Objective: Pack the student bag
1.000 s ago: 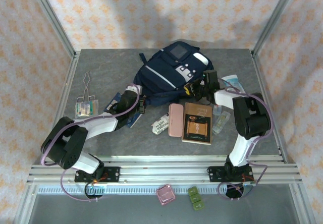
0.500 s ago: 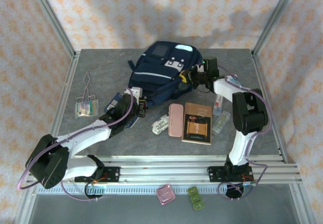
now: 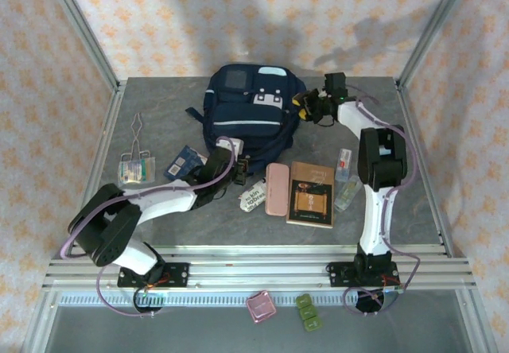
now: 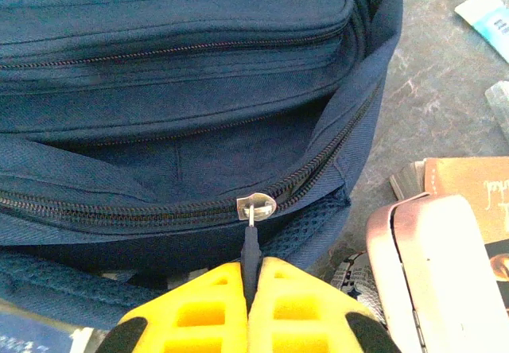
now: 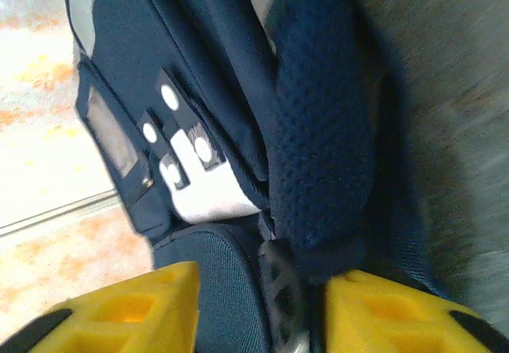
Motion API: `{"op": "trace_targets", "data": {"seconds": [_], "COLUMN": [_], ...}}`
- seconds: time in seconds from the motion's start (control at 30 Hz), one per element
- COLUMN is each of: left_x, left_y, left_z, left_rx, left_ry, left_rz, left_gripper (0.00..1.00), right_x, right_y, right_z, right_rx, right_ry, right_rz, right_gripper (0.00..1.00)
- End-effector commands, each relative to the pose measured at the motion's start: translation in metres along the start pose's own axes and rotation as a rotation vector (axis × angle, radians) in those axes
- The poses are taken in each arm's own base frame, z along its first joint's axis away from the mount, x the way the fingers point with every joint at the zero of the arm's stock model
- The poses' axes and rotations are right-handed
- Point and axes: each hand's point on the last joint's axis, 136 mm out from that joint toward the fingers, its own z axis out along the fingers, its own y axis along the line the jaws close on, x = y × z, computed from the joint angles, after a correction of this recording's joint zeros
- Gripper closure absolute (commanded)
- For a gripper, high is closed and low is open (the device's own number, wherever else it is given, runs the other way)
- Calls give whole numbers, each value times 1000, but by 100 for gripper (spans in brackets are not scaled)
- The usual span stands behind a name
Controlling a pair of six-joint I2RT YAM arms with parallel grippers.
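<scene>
Left wrist view: left pincer point(image 4: 250, 272) pinches the zip pull point(image 4: 251, 242), student bag point(image 4: 175, 67) just ahead, zip point(image 4: 119, 212) running crosswise; right pincer point(image 5: 262, 289) gapes.

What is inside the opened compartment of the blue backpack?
Through the gap of the zipper on the backpack, only bare navy lining shows, with no packed item visible. The deeper part is covered by the fabric above and below, so it cannot be judged.
</scene>
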Motion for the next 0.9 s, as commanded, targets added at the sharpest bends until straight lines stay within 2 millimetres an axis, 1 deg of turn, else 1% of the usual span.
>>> {"op": "trace_targets", "data": {"seconds": [0.0,0.07,0.1,0.13,0.2,0.27,0.33,0.47,0.6,0.7,0.8,0.87], "left_x": [-20,-21,-22,-23,-27,-29,-30,-30,-28,-26,-24,-22], "left_y": [-14,-19,-21,-22,-26,-30,-33,-40,-50,-55,-59,-59], "left_z": [8,13,15,17,21,25,27,30,29,31,32,33], "left_rx": [39,54,57,60,67,80,90,108,124,133,140,137], "left_ry": [-45,-41,-39,-38,-41,-41,-39,-38,-30,-21,-18,-14], "left_rz": [-8,-3,2,5,11,14,15,22,39,52,53,53], "left_gripper": [100,100,100,100,100,100,100,100,100,100,100,100], "right_x": [-8,6,17,27,52,75,95,122,133,131,131,131], "right_y": [5,-1,0,0,-4,-9,-14,-25,-40,-50,-57,-62], "right_z": [-44,-63,-71,-76,-81,-78,-70,-48,-31,-23,-14,-7], "right_rx": [57,66,45,32,35,31,37,59,82,106,110,125], "right_ry": [-123,-129,-121,-106,-67,-7,27,84,103,93,100,107], "right_rz": [-89,-103,-114,-122,-140,-151,-161,-156,-123,-100,-73,-64], "right_gripper": [52,52,51,51,45,44,45,46,47,47,48,52]}}
